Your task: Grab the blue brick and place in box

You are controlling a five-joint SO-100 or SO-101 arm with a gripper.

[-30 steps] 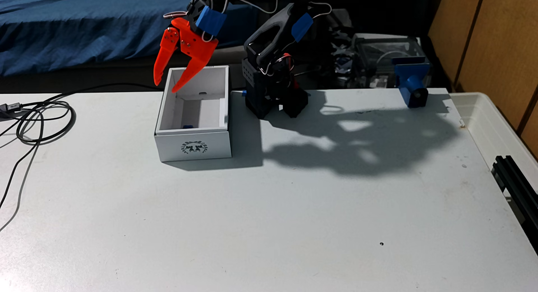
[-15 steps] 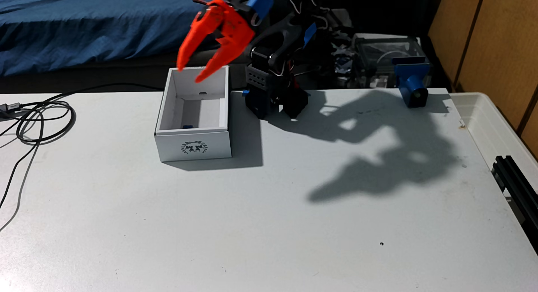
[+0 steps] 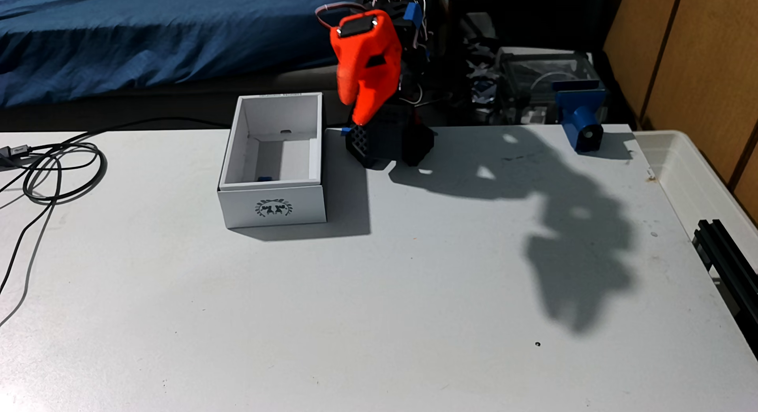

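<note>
The white box (image 3: 305,207) stands on the table left of the arm's base, its emblem side facing the camera. A small part of the blue brick (image 3: 264,178) shows inside it, low against the near wall. My orange gripper (image 3: 354,111) hangs in the air to the right of the box, over the black base, tips pointing almost level, toward the camera. It is turned edge-on to the camera, so the gap between its fingers is hidden. Nothing shows between the fingers.
The black arm base (image 3: 389,145) sits at the table's back edge. Coiled cables (image 3: 53,170) lie at the left. A blue plastic mount (image 3: 580,120) stands at the back right, with a translucent tub (image 3: 697,182) and a black rail (image 3: 726,264) along the right edge.
The gripper has swung right, from above the box's far end to over the arm base, and has turned edge-on. The brick stays in the box.
</note>
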